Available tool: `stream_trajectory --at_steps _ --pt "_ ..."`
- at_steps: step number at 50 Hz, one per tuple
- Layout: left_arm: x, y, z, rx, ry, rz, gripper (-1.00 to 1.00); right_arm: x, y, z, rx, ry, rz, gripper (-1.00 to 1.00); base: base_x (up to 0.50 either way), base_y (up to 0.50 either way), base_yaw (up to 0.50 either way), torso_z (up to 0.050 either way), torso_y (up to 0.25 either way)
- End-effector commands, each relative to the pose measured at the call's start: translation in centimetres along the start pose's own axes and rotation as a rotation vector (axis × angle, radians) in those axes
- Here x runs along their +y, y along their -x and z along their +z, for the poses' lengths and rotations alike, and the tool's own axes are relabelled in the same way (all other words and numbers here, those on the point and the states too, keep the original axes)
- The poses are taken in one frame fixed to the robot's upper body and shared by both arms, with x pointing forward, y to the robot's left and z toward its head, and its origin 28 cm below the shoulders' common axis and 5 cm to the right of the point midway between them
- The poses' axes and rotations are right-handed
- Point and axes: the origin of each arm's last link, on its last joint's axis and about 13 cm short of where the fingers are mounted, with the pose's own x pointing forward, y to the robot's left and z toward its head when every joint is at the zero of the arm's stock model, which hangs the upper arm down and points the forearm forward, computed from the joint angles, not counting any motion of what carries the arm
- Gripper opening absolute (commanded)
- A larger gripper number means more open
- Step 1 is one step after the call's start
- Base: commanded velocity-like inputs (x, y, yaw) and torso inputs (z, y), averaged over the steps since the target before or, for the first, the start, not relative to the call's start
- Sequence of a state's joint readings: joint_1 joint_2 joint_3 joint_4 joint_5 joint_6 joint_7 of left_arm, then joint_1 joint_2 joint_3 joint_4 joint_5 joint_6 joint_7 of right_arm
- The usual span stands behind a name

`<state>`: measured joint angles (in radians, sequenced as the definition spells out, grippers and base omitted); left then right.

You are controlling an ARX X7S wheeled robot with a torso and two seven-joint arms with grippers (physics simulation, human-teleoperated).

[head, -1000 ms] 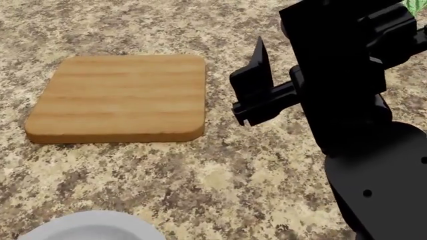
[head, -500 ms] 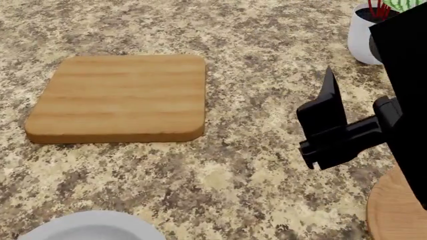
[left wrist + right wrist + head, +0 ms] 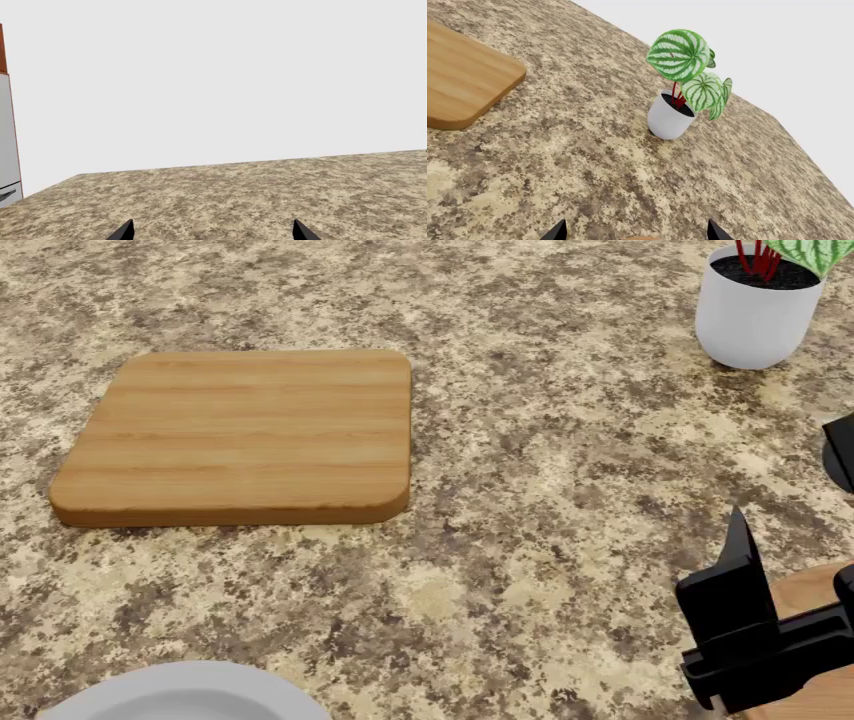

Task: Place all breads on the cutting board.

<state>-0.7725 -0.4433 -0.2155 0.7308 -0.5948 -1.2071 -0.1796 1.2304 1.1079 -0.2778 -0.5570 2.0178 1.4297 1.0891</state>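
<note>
White plant pot (image 3: 755, 318) beyond cutting board (image 3: 244, 436)

Speckled tan-brown counter (image 3: 534, 390), striped light-brown cutting board (image 3: 247, 430), white pot (image 3: 755, 315), black hand (image 3: 747, 640)

The board (image 3: 247, 435) is light-brown wood with grain stripes and a smooth, matt face. Around it the counter (image 3: 534, 440) looks like speckled beige-brown stone, matt. The pot (image 3: 755, 315) beyond the board is plain white, smooth, faintly glossy. The right gripper (image 3: 767, 635) looks like matt black plastic.
</note>
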Motion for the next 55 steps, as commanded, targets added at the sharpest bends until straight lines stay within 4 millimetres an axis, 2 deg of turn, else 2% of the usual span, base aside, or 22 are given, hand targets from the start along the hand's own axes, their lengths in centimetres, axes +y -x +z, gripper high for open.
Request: stream_trajectory --at_steps 1,7,18,19,21,30,36,44,51,55 --pt "0.0 0.3 0.3 -0.003 -0.003 0.002 1.0 0.2 0.3 -1.1 0.072 -0.001 0.029 1.0 0.0 0.0 0.0 0.0 0.0" --pt "-0.1 0.0 0.2 -0.003 -0.005 -0.003 1.0 1.1 -0.4 -1.5 0.105 0.013 0.042 1.0 0.0 0.0 0.0 0.0 0.0" --pt "-0.2 0.1 0.1 -0.002 -0.012 -0.006 1.0 1.6 0.3 -2.3 0.14 0.019 0.079 1.0 0.0 0.0 0.0 0.0 0.0" --pt "-0.2 0.2 0.1 -0.002 -0.013 -0.005 1.0 0.7 1.6 -2.4 0.144 0.022 0.081 1.0 0.0 0.0 0.0 0.0 0.0" --pt "-0.2 0.1 0.0 -0.002 -0.013 -0.005 1.0 1.3 1.2 -2.3 0.145 0.028 0.083 1.0 0.0 0.0 0.0 0.0 0.0" --pt "-0.3 0.1 -0.2 0.0 -0.011 -0.008 1.0 0.5 4.2 -0.9 0.116 0.115 0.037 1.0 0.0 0.0 0.0 0.0 0.0" --pt "-0.4 -0.1 -0.3 0.001 -0.011 -0.011 1.0 0.0 5.5 -0.1 0.09 0.129 0.009 1.0 0.0 0.0 0.0 0.0 0.0" --pt "-0.3 0.0 -0.3 0.001 -0.012 -0.007 1.0 -0.9 5.6 -1.0 0.122 0.108 -0.024 1.0 0.0 0.0 0.0 0.0 0.0" --pt "-0.3 0.0 -0.2 0.001 -0.014 -0.011 1.0 -1.1 4.3 -1.8 0.167 0.022 -0.012 1.0 0.0 0.0 0.0 0.0 0.0" --pt "-0.3 0.0 -0.1 -0.002 -0.017 -0.011 1.0 -2.0 4.3 -2.0 0.169 -0.011 -0.016 1.0 0.0 0.0 0.0 0.0 0.0"
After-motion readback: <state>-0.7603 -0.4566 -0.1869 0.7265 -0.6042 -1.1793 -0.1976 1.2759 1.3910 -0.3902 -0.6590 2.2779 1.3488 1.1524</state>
